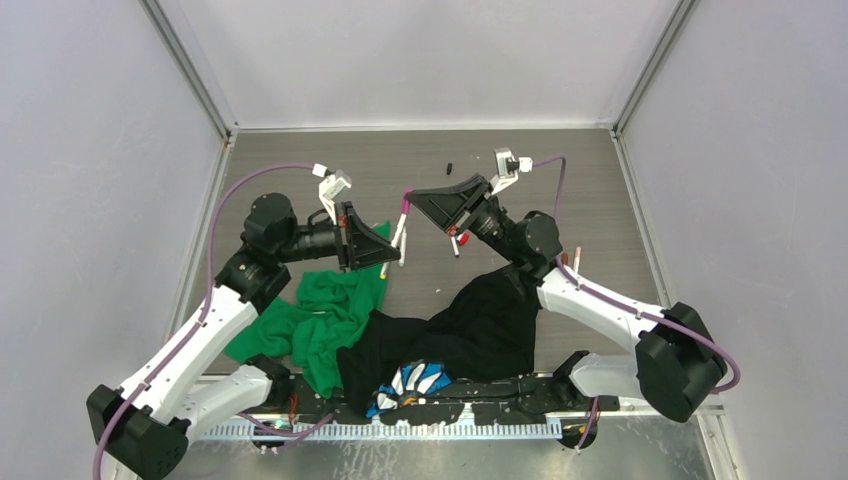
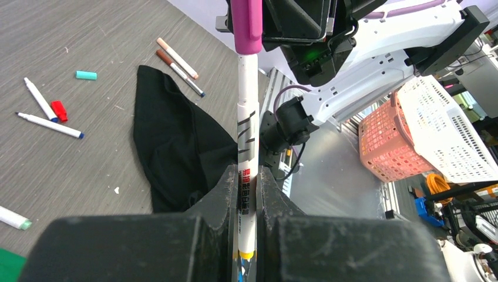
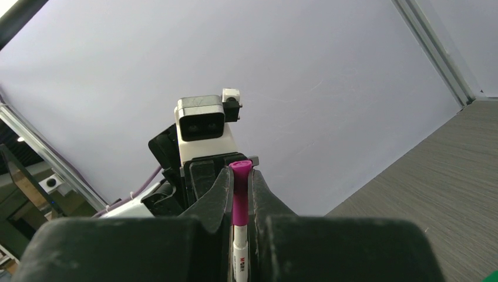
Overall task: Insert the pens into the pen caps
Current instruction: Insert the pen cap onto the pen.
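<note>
My left gripper (image 2: pixel 247 197) is shut on the lower barrel of a white pen (image 2: pixel 247 117), holding it above the table. A magenta pen cap (image 2: pixel 247 26) sits over the pen's far end. My right gripper (image 3: pixel 239 176) is shut on that magenta cap (image 3: pixel 239 197), and the white barrel (image 3: pixel 239 255) runs out below it. From above, the two grippers, left (image 1: pixel 388 243) and right (image 1: pixel 414 200), meet mid-table with the pen (image 1: pixel 402 228) between them. Loose pens (image 2: pixel 50 125), a red cap (image 2: pixel 59 110) and a teal cap (image 2: pixel 86 74) lie on the table.
A green cloth (image 1: pixel 330 310) and a black cloth (image 1: pixel 485 320) lie on the near half of the table, with a blue-and-white patterned cloth (image 1: pixel 415 380) at the front. A small black cap (image 1: pixel 450 166) lies at the back. Two more pens (image 2: pixel 179 64) lie beyond the black cloth.
</note>
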